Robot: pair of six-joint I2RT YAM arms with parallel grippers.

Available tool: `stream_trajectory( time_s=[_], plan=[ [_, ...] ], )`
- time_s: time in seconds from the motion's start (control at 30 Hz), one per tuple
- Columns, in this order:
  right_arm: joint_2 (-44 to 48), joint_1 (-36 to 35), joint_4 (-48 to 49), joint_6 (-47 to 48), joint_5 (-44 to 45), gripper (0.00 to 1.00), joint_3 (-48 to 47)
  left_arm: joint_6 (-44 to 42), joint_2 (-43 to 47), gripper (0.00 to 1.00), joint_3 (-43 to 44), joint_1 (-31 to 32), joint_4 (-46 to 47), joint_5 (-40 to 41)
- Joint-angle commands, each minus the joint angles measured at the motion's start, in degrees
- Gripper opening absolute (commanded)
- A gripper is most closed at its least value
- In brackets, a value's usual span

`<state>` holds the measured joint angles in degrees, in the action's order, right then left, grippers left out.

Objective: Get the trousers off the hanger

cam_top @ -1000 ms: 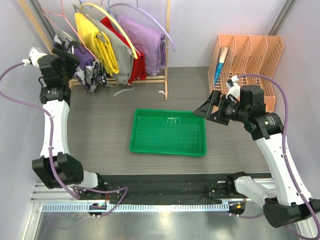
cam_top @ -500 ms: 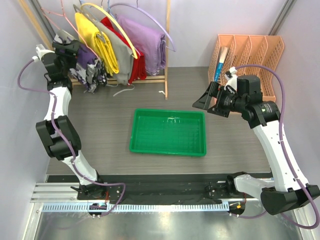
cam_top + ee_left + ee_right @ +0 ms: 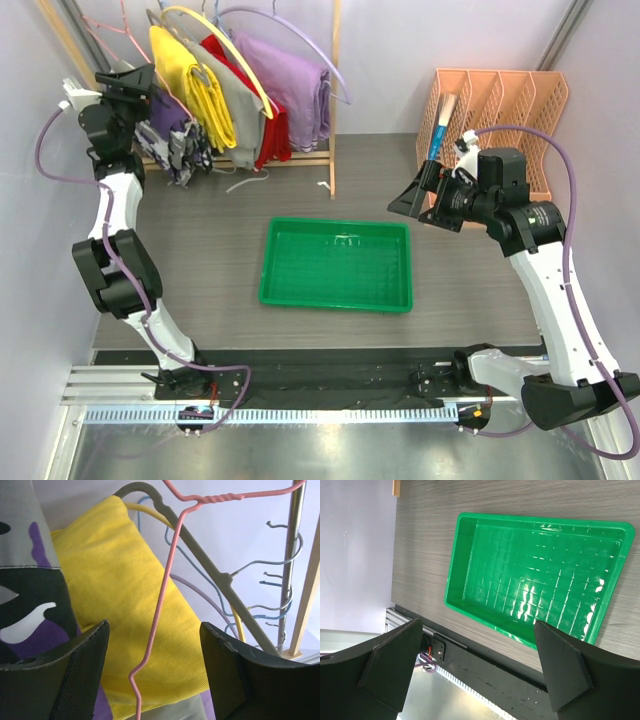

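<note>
The camouflage trousers (image 3: 180, 148) hang at the left end of the clothes rack and fill the left edge of the left wrist view (image 3: 25, 605). The thin pink hanger (image 3: 161, 587) runs down from its twisted neck, in front of the yellow garment (image 3: 120, 575). My left gripper (image 3: 154, 630) is open, with the pink wire standing between its fingers and touching neither. In the top view the left gripper (image 3: 138, 80) is raised at the rack beside the pink hanger (image 3: 112, 45). My right gripper (image 3: 408, 205) is open and empty above the table, right of the green tray.
A green tray (image 3: 336, 264) lies mid-table and shows in the right wrist view (image 3: 535, 575). The wooden rack (image 3: 333, 100) holds yellow, grey, red and lavender garments on other hangers. A thick grey hanger (image 3: 210, 565) is close behind the pink wire. An orange file rack (image 3: 495, 105) stands at the back right.
My left arm has swung up and back to the rack, bringing its open gripper around the pink hanger wire. My right gripper has risen slightly and stays open.
</note>
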<state>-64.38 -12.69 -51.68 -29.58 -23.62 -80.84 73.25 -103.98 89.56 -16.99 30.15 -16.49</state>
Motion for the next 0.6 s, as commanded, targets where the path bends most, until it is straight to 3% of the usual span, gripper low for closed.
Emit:
stream_trajectory(
  time_s=[0.0,0.57],
  plan=[
    [1.3,-0.2,0.1,1.5,0.4,1.0,-3.2,0.9,-0.7,0.75,5.2,0.2,3.4,-2.1],
    [2.8,-0.2,-1.7,0.4,1.5,1.0,-5.7,5.2,-12.5,0.67,19.9,1.5,3.2,-0.8]
  ],
)
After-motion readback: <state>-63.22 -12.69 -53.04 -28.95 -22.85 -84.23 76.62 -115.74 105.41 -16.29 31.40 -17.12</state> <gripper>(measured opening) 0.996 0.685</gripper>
